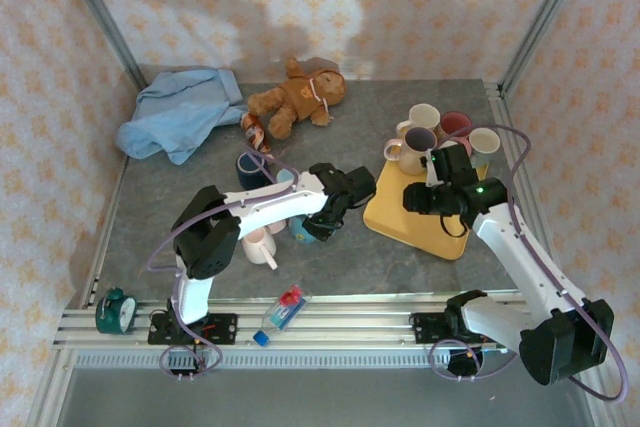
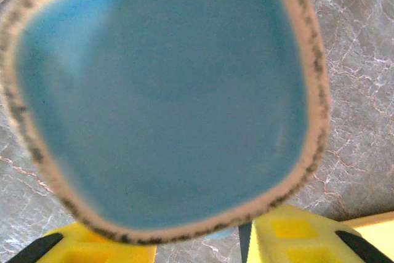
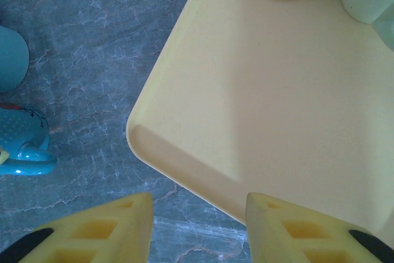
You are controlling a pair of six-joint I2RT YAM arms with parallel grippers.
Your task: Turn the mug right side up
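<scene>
The blue mug (image 1: 303,229) stands on the grey table with its flat base up. In the left wrist view that base (image 2: 160,90), ringed by a speckled tan edge, is very close and partly hides the fingertips. My left gripper (image 1: 322,215) hangs right over the mug, its yellow fingers (image 2: 295,238) partly open with a light-blue bit of the mug showing between them. The mug's side and handle (image 3: 24,149) show at the left edge of the right wrist view. My right gripper (image 3: 197,226) hovers open over the near-left corner of the yellow tray (image 3: 258,103), holding nothing.
Several upright mugs (image 1: 440,132) crowd the tray's far end. A pink mug (image 1: 258,245), a dark blue mug (image 1: 250,169) and a teal one (image 1: 285,179) lie around the left gripper. A teddy bear (image 1: 298,97) and blue cloth (image 1: 180,107) sit at the back.
</scene>
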